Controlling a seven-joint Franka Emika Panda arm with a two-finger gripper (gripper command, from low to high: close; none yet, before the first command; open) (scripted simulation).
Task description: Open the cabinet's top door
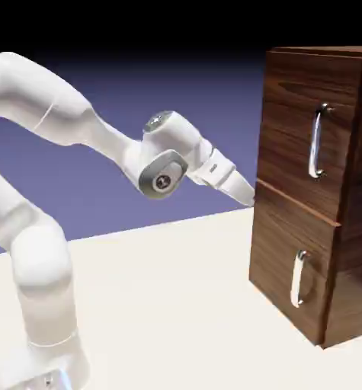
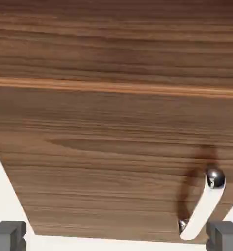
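Your white two-finger gripper (image 1: 248, 194) is spread wide, holding nothing, just short of the tall dark walnut-grained cabinet (image 1: 286, 152), level with the seam between panels. You're in the approach step. The larger upper wood door (image 1: 290, 129) is shut; its curved silver bar handle (image 1: 316, 142) sits up and right, farther off. The hand view shows only the lower panel's handle (image 2: 204, 208). Next: raise the hand and straddle that upper bar.

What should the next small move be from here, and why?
Probably raise the gripper and bring it to the top door's handle. The gripper is open and empty, level with the seam between the doors at the cabinet's left edge; the hand view shows only the lower handle.
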